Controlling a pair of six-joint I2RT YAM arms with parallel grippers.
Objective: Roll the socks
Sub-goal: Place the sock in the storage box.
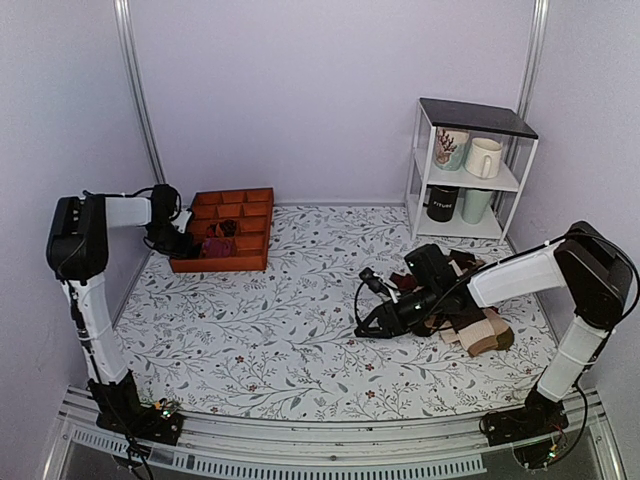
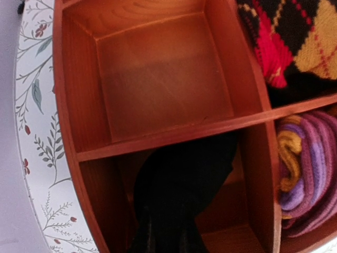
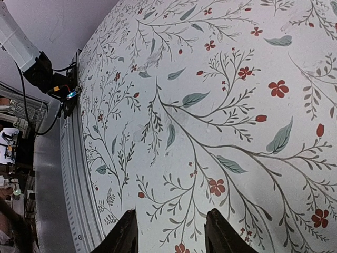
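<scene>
The black socks [image 2: 184,174] sit bunched in a near compartment of the orange wooden tray [image 2: 174,134]. In the left wrist view my left gripper [image 2: 168,234] is shut on this dark fabric, and its fingers barely stand out against it. From above, the left gripper [image 1: 186,240] reaches into the tray [image 1: 220,266] at its left side. My right gripper [image 1: 375,322] hovers low over the floral tablecloth at centre right. Its jaws [image 3: 171,226] are open with only the cloth showing between them.
A pile of loose socks [image 1: 470,322] lies behind the right gripper. A white shelf [image 1: 470,175] with mugs stands at the back right. Neighbouring tray compartments hold an argyle sock roll [image 2: 295,37] and a purple striped roll [image 2: 305,168]; one compartment [image 2: 163,79] holds nothing.
</scene>
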